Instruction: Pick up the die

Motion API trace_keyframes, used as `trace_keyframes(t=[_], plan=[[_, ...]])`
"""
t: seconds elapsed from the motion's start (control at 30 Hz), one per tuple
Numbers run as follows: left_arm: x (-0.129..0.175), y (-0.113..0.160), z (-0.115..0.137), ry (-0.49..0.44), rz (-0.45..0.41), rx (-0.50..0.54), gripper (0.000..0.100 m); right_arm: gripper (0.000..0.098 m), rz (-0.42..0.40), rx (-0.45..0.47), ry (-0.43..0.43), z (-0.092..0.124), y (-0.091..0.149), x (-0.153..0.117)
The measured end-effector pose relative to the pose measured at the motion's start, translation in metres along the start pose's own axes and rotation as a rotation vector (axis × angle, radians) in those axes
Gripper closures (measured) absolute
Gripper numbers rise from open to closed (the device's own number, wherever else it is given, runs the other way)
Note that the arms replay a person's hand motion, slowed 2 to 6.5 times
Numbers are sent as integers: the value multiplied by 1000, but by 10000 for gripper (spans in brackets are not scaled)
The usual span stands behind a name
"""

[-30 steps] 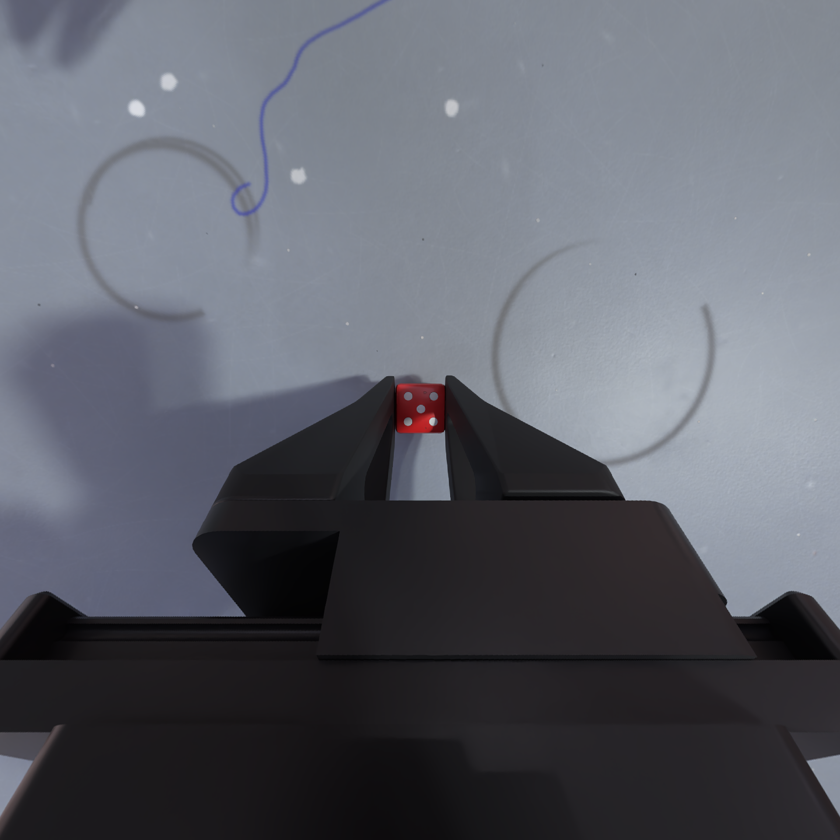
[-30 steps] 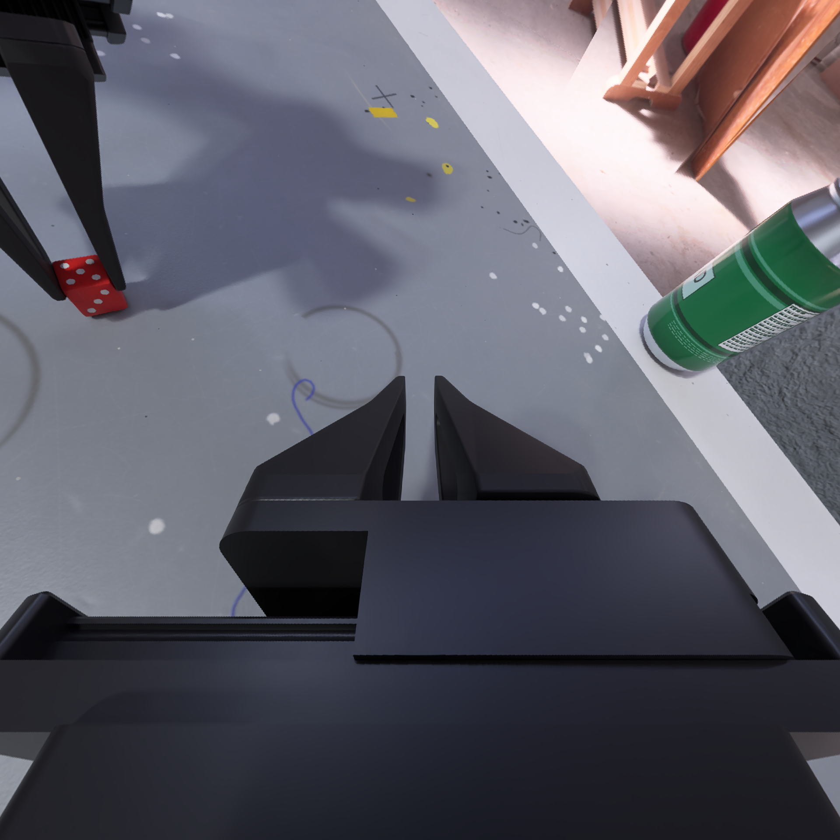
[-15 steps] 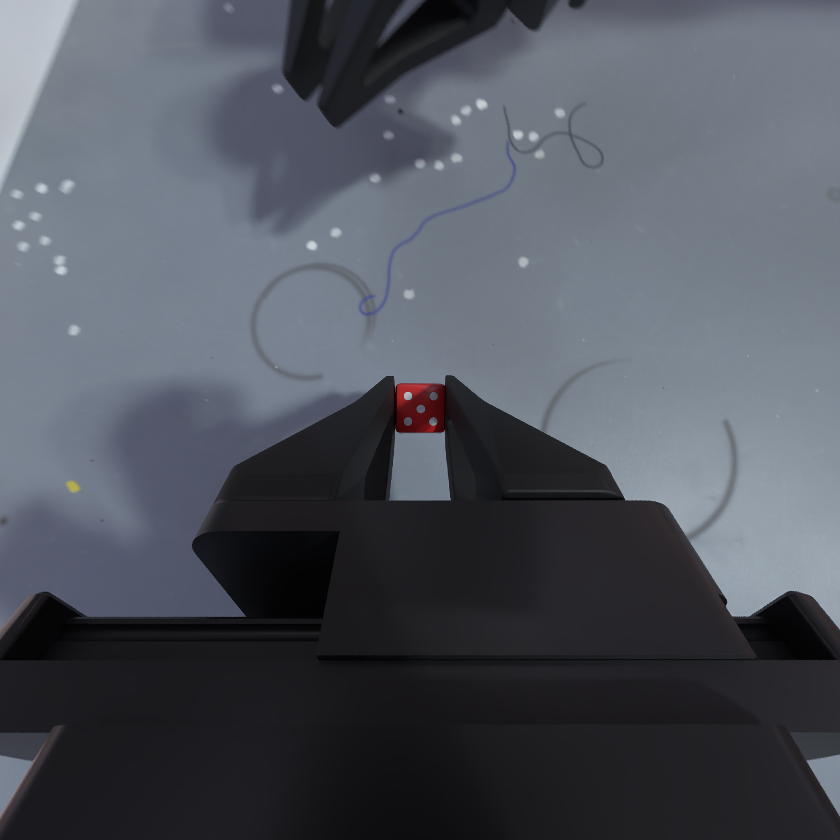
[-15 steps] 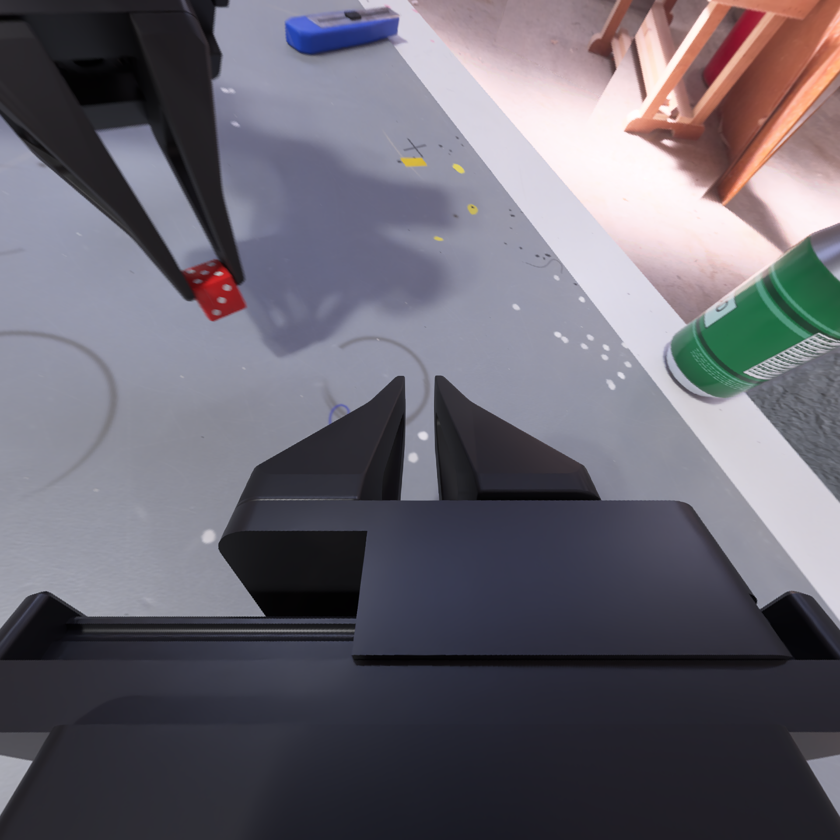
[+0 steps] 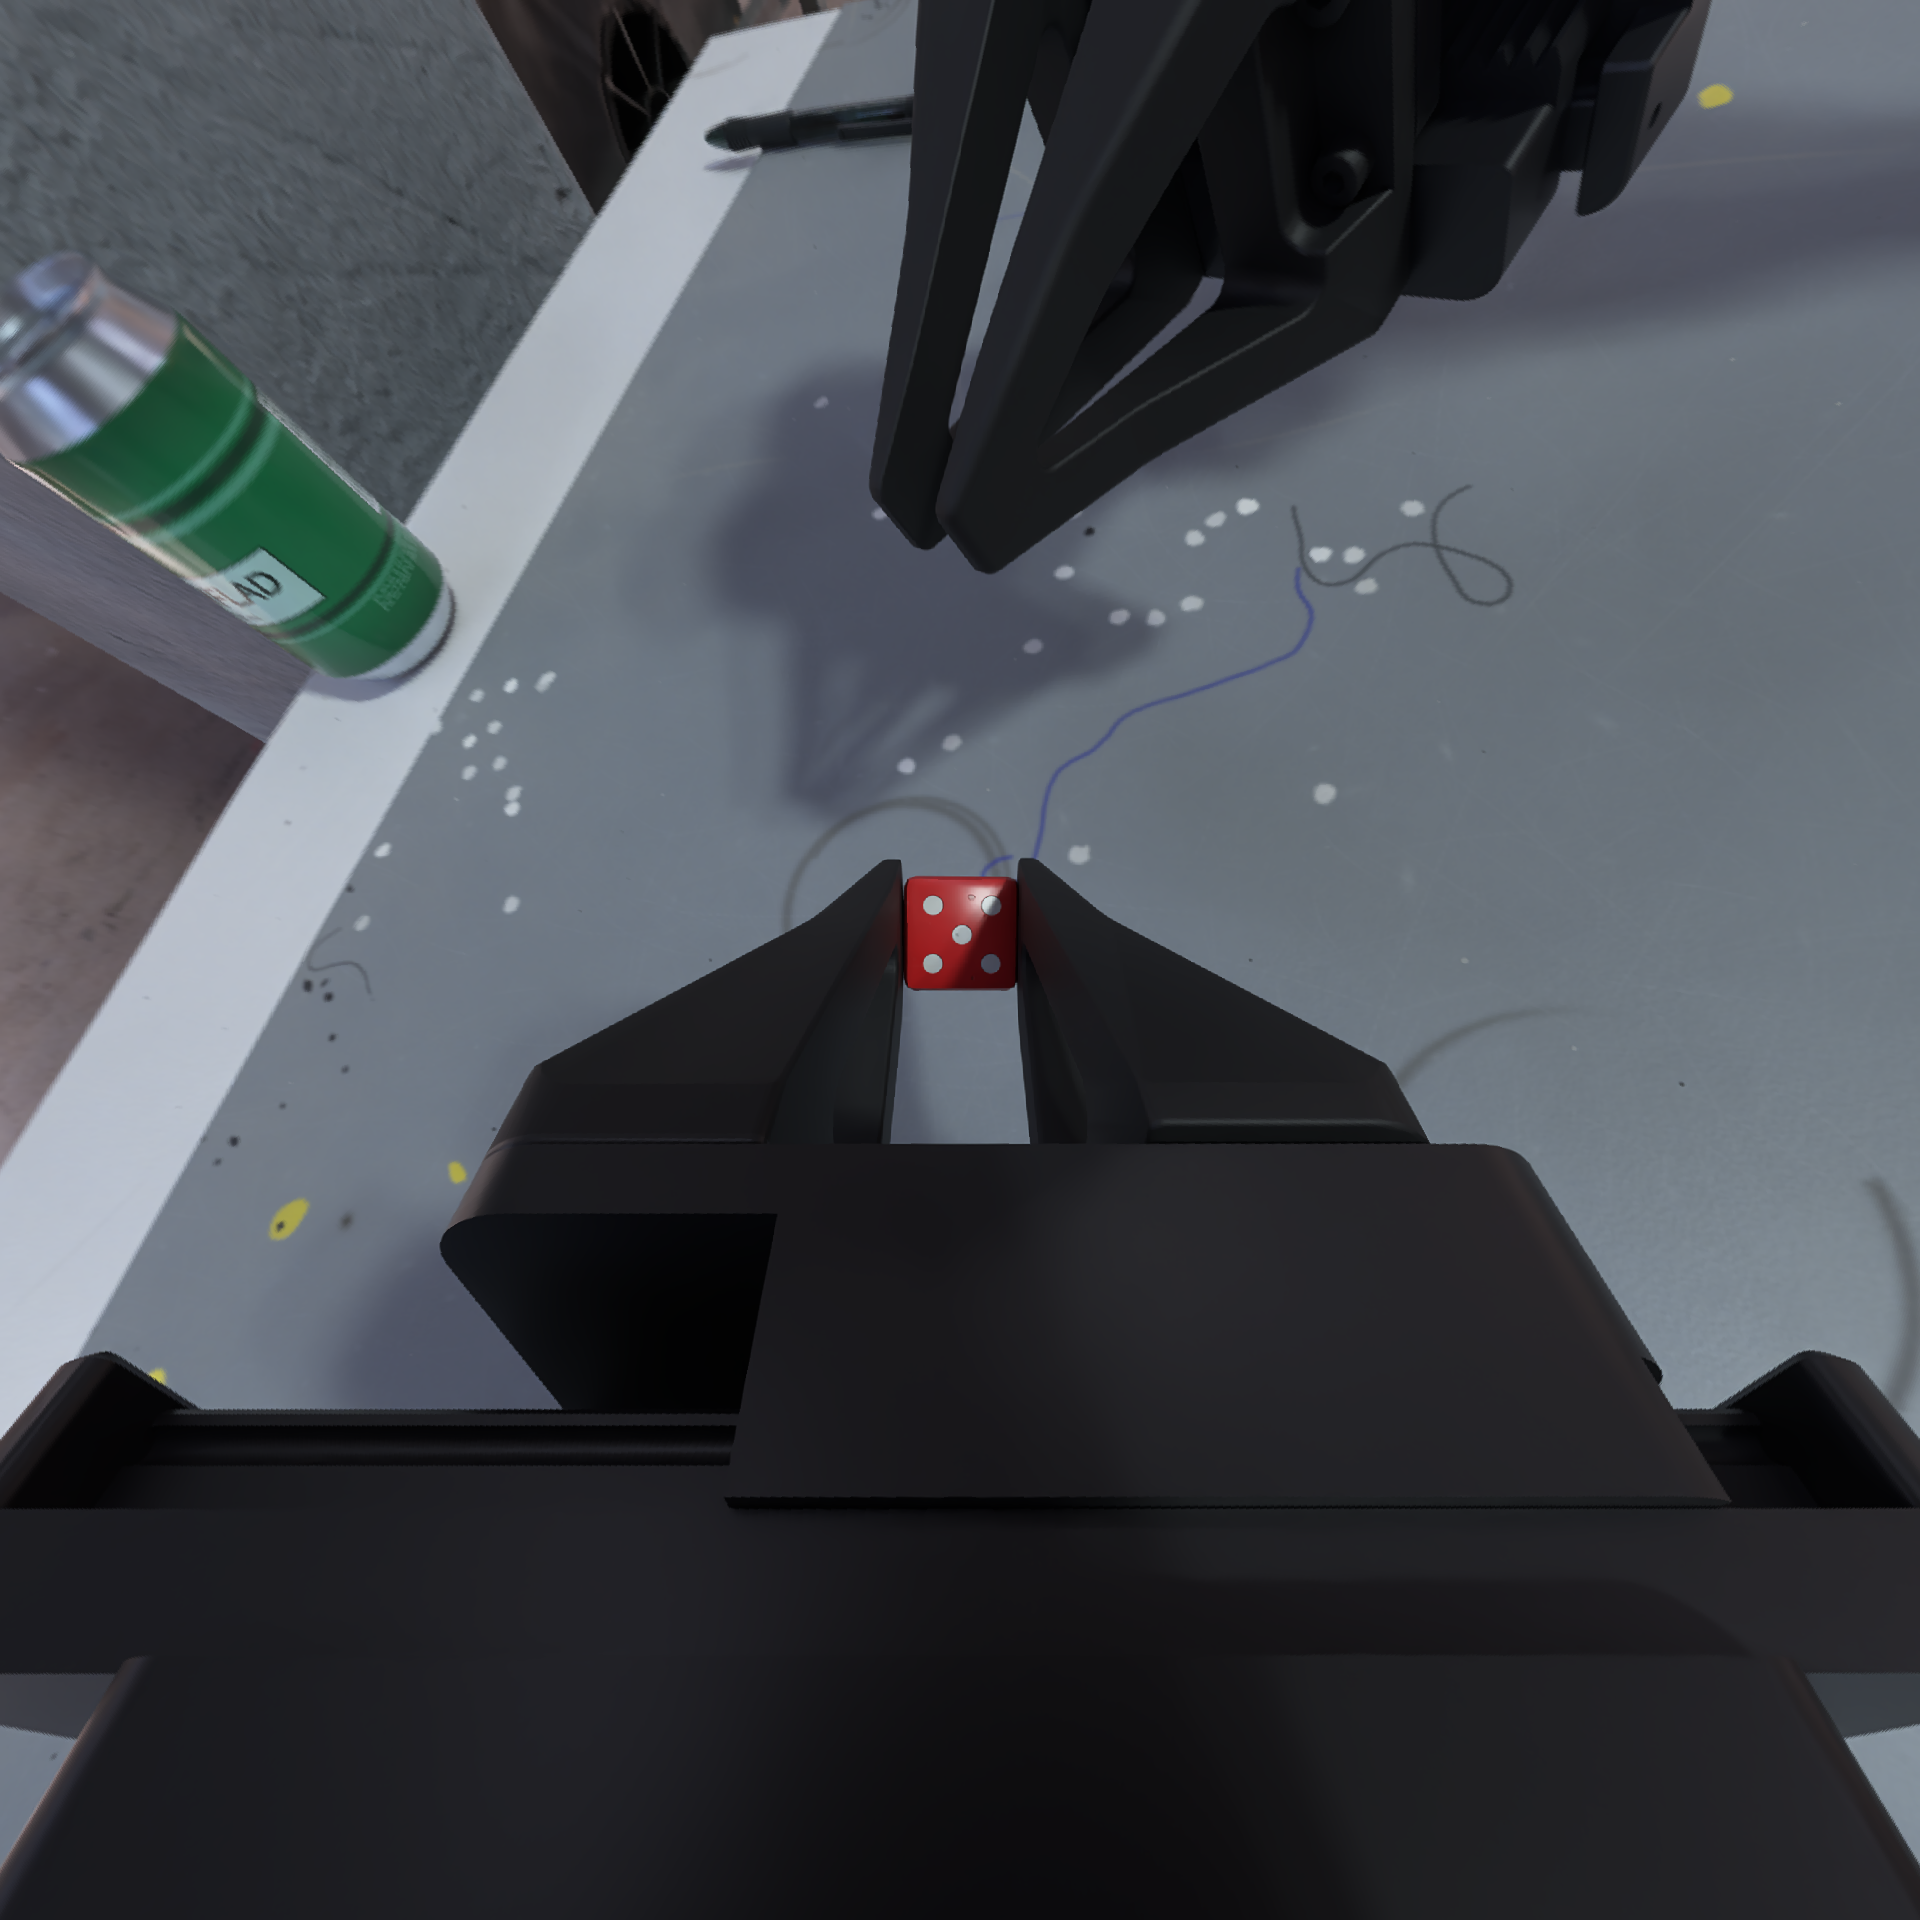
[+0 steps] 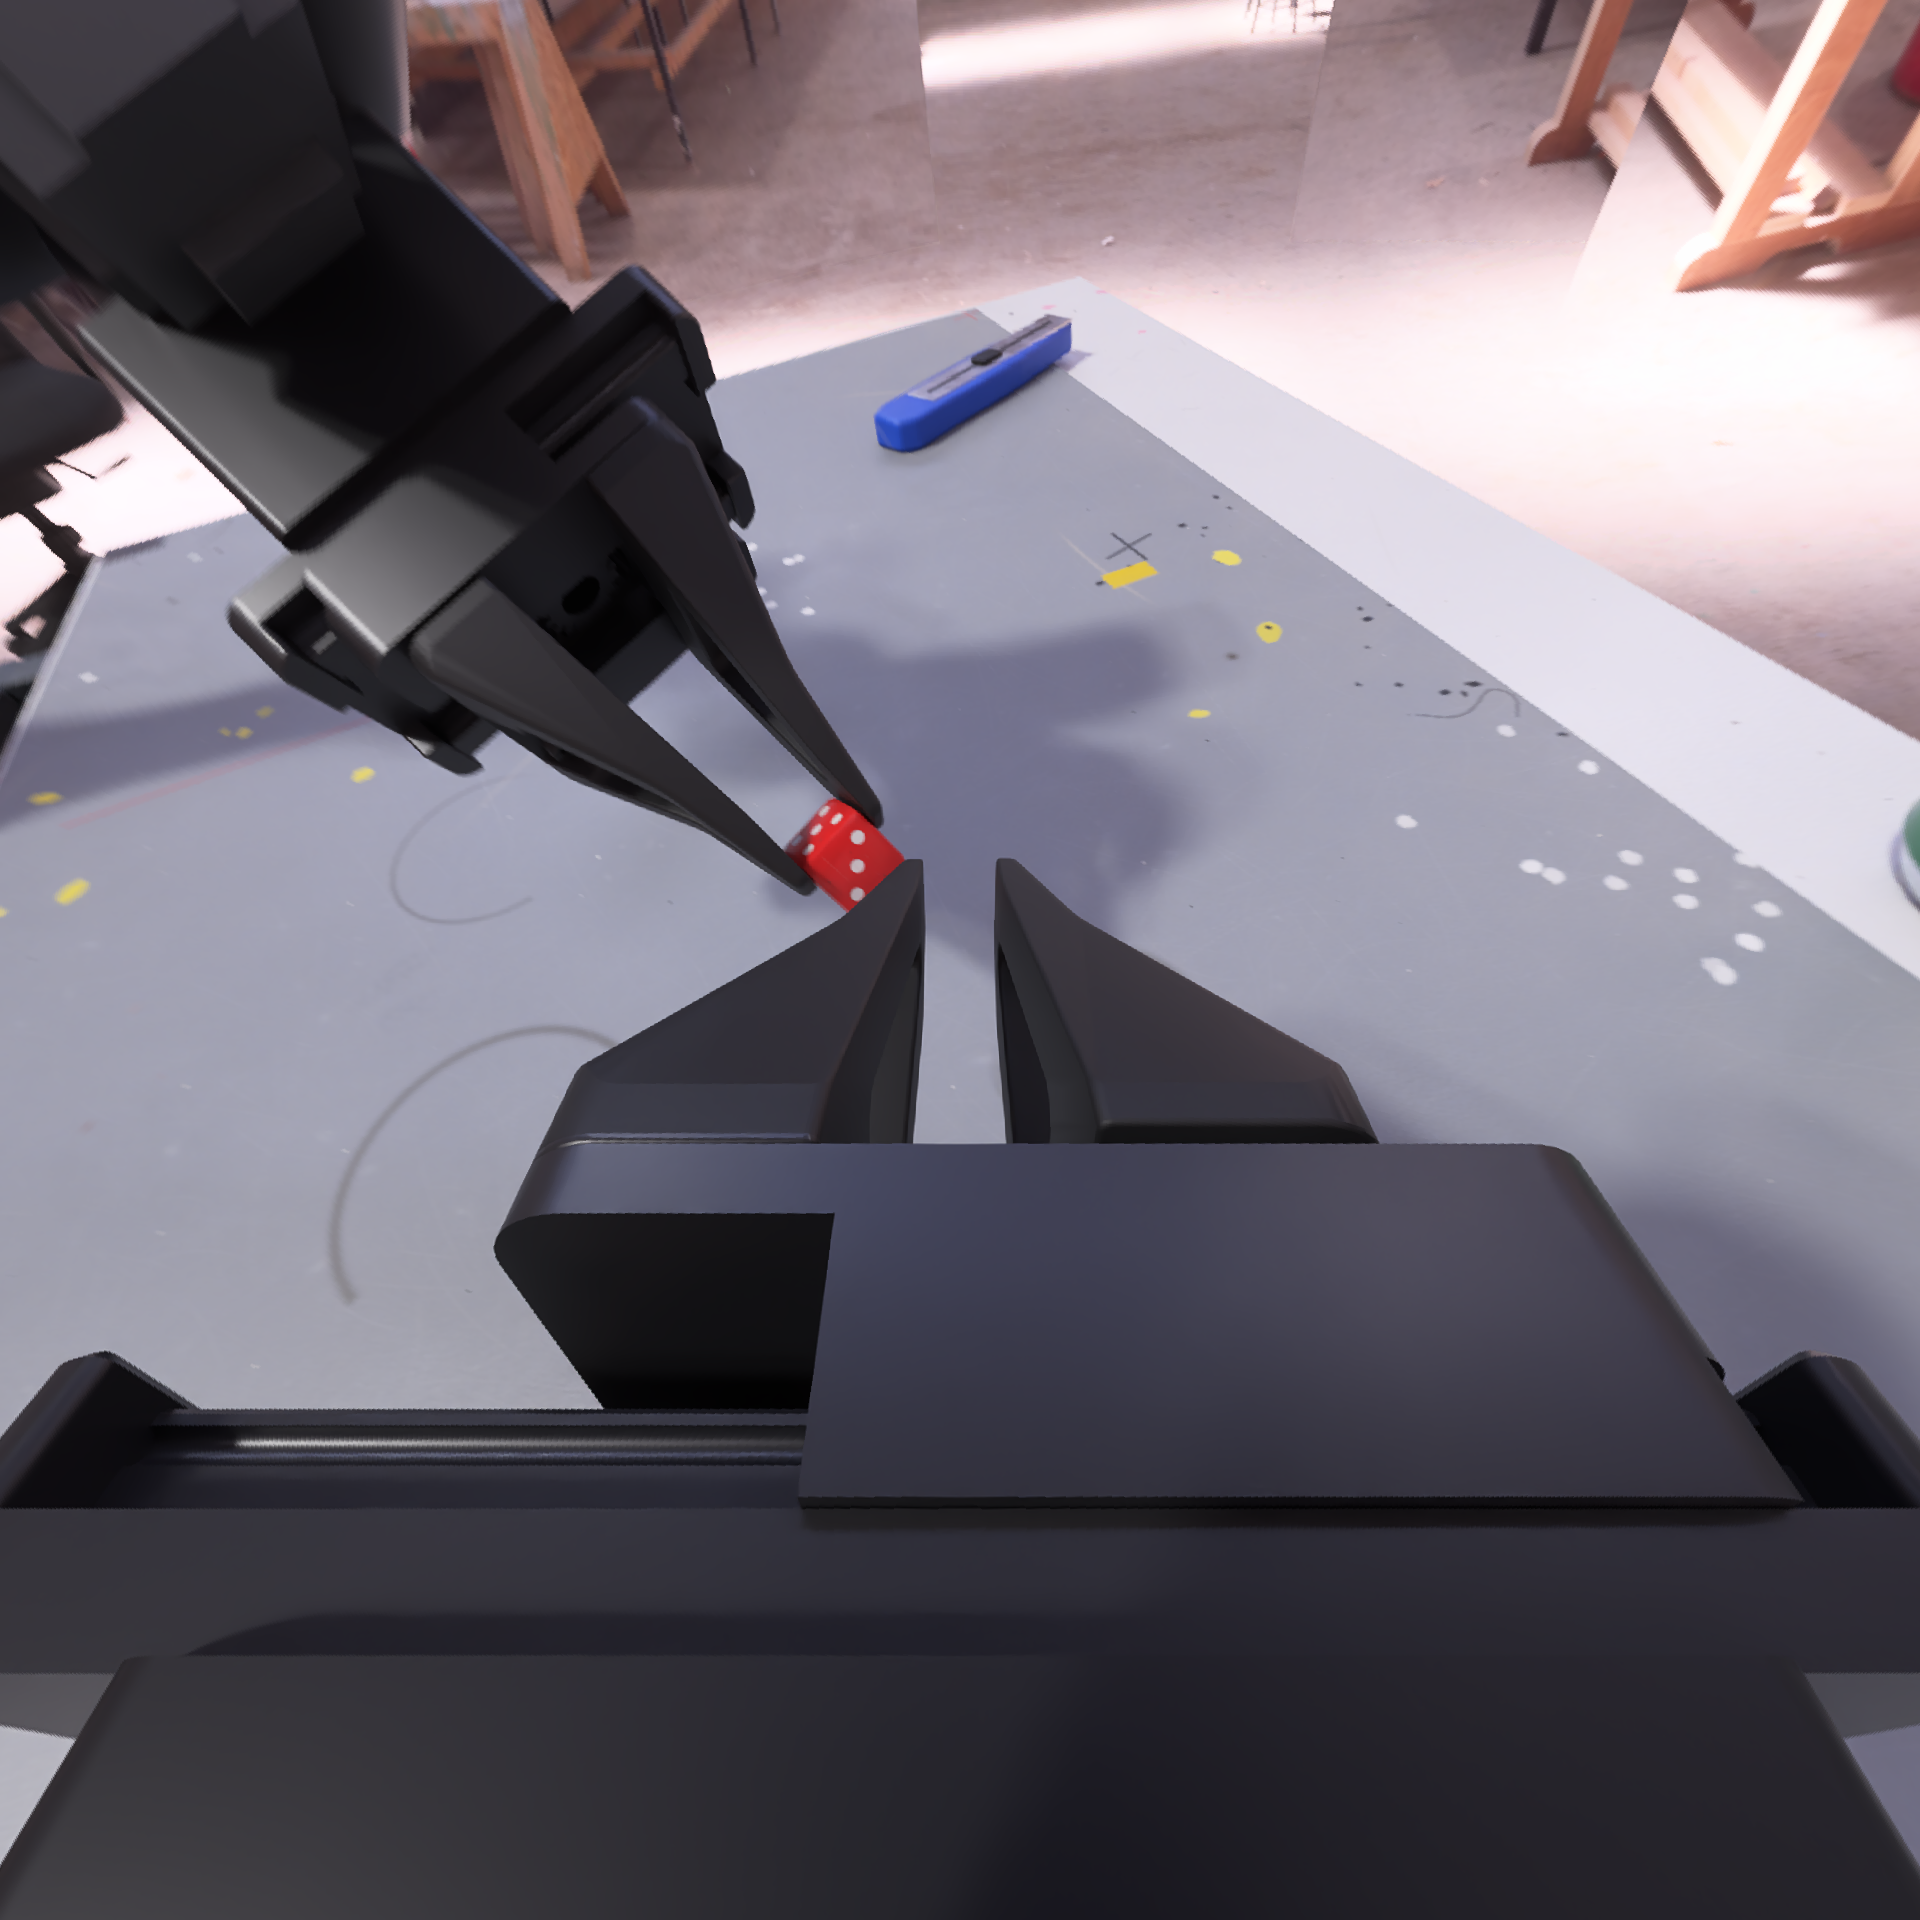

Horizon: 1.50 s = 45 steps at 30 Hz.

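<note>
The red die (image 5: 959,933) with white pips is clamped between the fingertips of my left gripper (image 5: 959,883), held above the grey table (image 5: 1455,831). In the right wrist view the die (image 6: 847,852) shows pinched between the left gripper's two long fingers (image 6: 836,857), lifted off the surface and just beyond my right gripper's left fingertip. My right gripper (image 6: 958,873) is slightly open and empty. It also shows in the left wrist view (image 5: 951,540), fingertips a little apart, hanging above the table beyond the die.
A green can (image 5: 239,520) stands on the table's white edge strip (image 5: 312,769); its rim shows in the right wrist view (image 6: 1907,847). A blue utility knife (image 6: 971,384) and a black pen (image 5: 810,123) lie near table edges. Wooden furniture stands beyond.
My left gripper has risen off the table with the die and tilted. The two grippers now stand much closer together, and both views look farther across the table.
</note>
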<state>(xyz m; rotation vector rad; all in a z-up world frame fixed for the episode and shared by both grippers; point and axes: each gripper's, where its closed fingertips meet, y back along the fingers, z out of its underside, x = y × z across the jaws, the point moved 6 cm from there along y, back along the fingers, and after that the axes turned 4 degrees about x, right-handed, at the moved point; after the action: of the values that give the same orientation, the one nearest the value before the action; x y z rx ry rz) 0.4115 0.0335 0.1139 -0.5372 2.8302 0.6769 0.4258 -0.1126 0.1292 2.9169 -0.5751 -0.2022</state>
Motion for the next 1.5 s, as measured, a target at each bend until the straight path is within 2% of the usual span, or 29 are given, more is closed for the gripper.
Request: trace_keyframes(t=[0.2, 0.33, 0.7, 0.97, 1.5], plan=[[0, 1, -5, -49, -64, 42, 820, 865, -48, 34, -123, -3, -2, -4], [0, 2, -9, -73, -96, 72, 820, 865, -70, 49, -175, -3, -3, -5], [3, 4, -14, -127, -143, 114, 820, 865, -103, 85, -214, -8, -3, -8], [8, 2, -16, -158, -135, 119, 820, 864, -138, 90, -262, -6, -4, -11], [16, -2, -18, -197, -117, 122, 820, 868, -141, 58, -275, -2, -6, -11]])
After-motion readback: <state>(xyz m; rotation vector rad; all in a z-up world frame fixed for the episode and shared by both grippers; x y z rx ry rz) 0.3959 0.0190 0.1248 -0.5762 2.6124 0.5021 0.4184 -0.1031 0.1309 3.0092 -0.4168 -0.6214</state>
